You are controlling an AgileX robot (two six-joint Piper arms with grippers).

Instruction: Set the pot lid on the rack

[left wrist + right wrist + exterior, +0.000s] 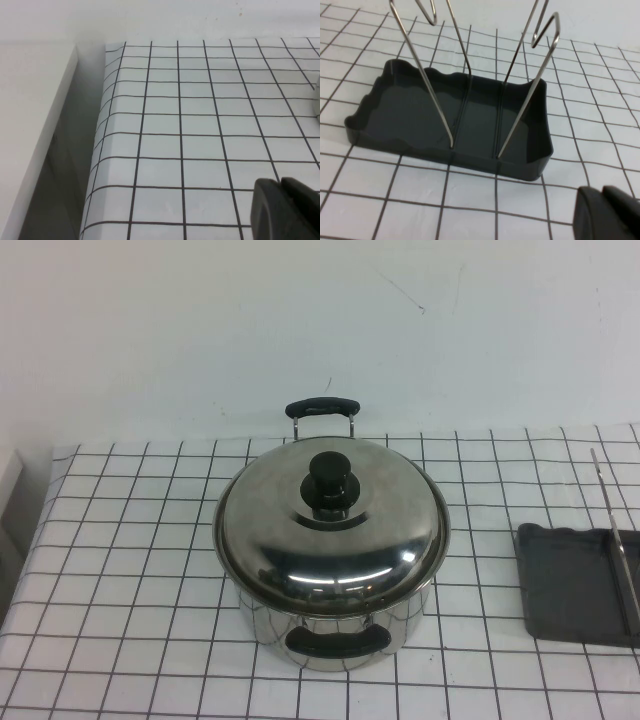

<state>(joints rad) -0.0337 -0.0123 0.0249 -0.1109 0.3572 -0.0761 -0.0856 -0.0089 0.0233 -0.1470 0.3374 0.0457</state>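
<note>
The pot lid (300, 540), shiny and domed with a black knob (331, 480), sits shut on the steel pot (400, 625) in the middle of the checked table. The rack (565, 585) is a dark grey tray with thin wire rods (612, 530) at the right edge of the high view. It fills the right wrist view (410, 115), empty. My right gripper (602, 197) is shut and empty, low on the near side of the rack. My left gripper (281, 187) is shut and empty over the table's left part, far from the pot. Neither arm shows in the high view.
The pot has two black handles, one at the back (321, 407) and one at the front (337, 640). The table's left edge (100, 150) drops to a gap beside a white ledge (35, 125). A white wall stands behind the table.
</note>
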